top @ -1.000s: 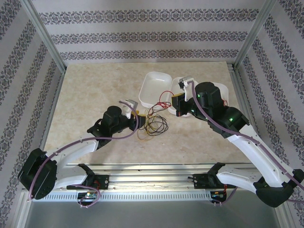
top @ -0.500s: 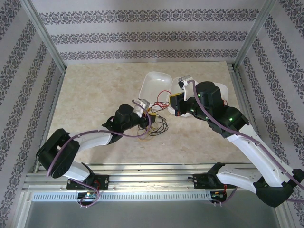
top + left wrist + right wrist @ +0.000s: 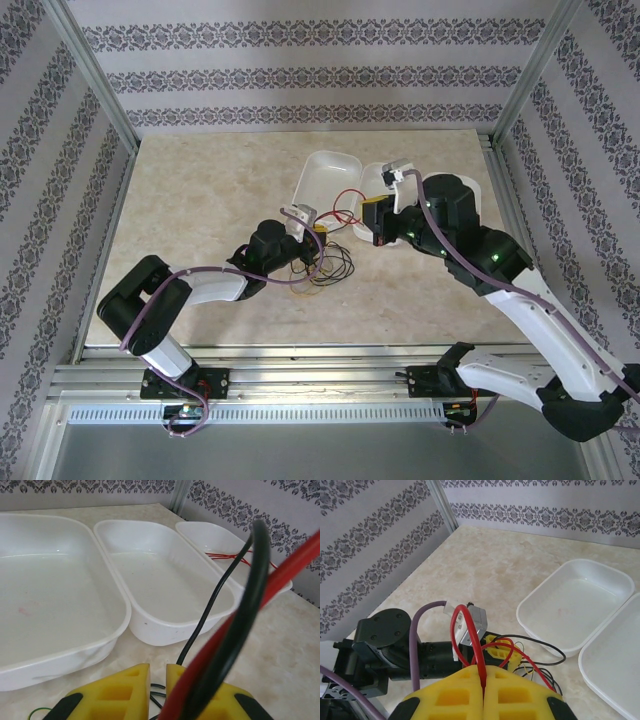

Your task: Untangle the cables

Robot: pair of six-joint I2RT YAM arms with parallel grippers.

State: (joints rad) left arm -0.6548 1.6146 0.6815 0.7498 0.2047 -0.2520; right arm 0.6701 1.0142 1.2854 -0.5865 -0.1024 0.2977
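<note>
my right gripper (image 3: 483,674) clamped tight on the red cable (image 3: 470,630), my left gripper (image 3: 157,675) squeezed down to a thin slit, red and black strands crossing right in front, can't tell if it's pinching one, the cables (image 3: 328,264) heaped at 6 o'clock of the white trays (image 3: 322,190)

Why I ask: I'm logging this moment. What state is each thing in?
right gripper, jaws shut on the red cable
left gripper, jaws closed to a slit, grip unclear
cables, tangled on the table
white tray, empty
</note>
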